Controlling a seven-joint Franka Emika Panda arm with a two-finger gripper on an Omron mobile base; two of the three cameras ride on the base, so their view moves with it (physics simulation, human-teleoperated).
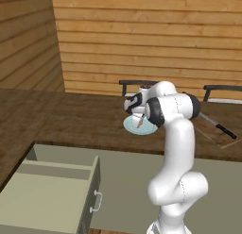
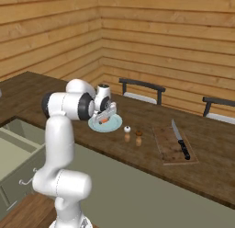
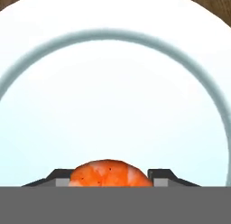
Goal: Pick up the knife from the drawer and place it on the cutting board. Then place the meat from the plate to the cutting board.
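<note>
Meat sits on the plate, right between my fingertips, one on each flank. The gripper is low over it; jaws look snug to the lump, but I can't tell whether they've actually bitten. Knife already lies on the cutting board, well off to the right, so that's where this goes next. Drawer hangs open below.
</note>
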